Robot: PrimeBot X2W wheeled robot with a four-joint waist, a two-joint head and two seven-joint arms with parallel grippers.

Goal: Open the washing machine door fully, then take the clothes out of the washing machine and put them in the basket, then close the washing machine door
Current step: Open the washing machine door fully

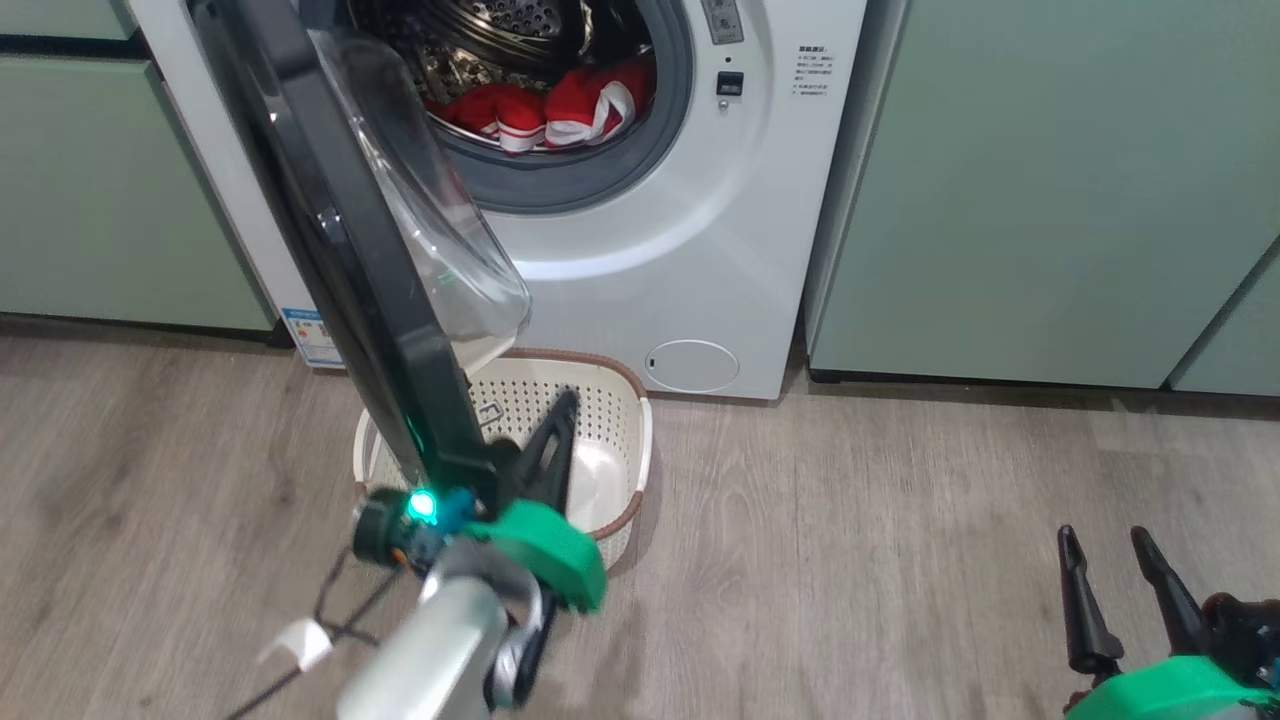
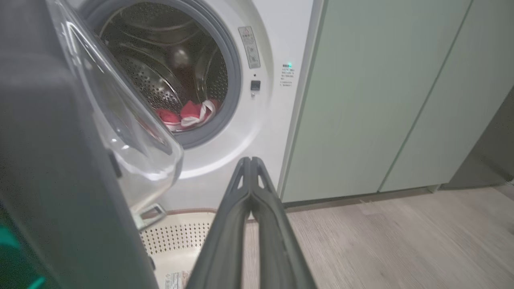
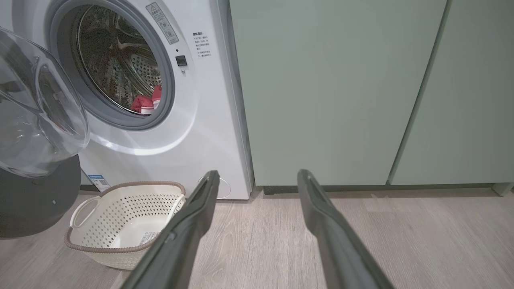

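The washing machine door [image 1: 330,250] stands well open by the empty basket [image 1: 620,400], the left gripper [image 2: 251,160] pinched together beside its rim, the right gripper [image 1: 1102,535] spread idle, and the red clothes [image 1: 560,105] yet to leave the washing machine [image 1: 650,250].

The washing machine [image 1: 640,250] has its door [image 1: 340,250] swung out at its front left, red clothes [image 1: 560,105] in its drum, the basket [image 1: 640,440] on the floor just before it, the left tool [image 1: 568,400], fingers together, above that basket, and the right tool [image 1: 1103,540], fingers parted, well off its front right.
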